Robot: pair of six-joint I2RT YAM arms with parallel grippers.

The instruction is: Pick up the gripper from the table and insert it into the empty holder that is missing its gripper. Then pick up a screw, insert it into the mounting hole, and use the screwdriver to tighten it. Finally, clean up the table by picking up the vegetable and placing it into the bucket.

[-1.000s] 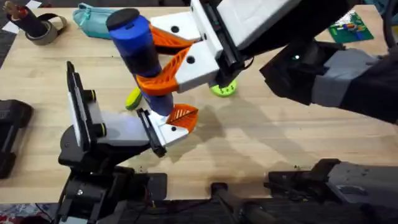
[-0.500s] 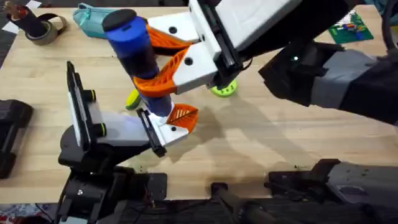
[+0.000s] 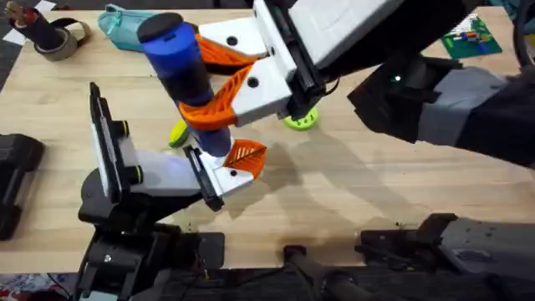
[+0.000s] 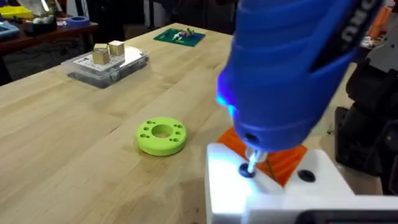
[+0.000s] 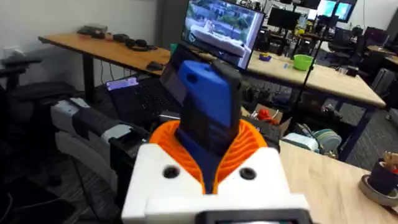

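Observation:
My right gripper (image 3: 219,94) reaches in from the upper right and is shut on the screwdriver (image 3: 180,58), its orange ribbed pads (image 5: 245,146) clamped around the blue handle (image 5: 208,106). The screwdriver stands nearly upright. Its metal tip (image 4: 252,160) rests on a dark screw (image 4: 247,171) in the small white gripper (image 3: 230,171), whose orange ribbed tip (image 3: 247,155) points right. That gripper is my own left one, reaching in from the lower left. The yellow vegetable (image 3: 177,132) lies on the table (image 3: 376,192) just behind my left gripper. The bucket is out of view.
A green round disc (image 3: 301,119) with holes lies right of the screwdriver. A teal pouch (image 3: 125,25) and tape rolls (image 3: 50,35) sit at the far left, a green toy-brick plate (image 3: 472,38) at the far right. A clear box (image 4: 109,62) with blocks rests farther off.
The top of the screwdriver has leaned slightly to the left; the tip stays on the white gripper. Nothing else has moved.

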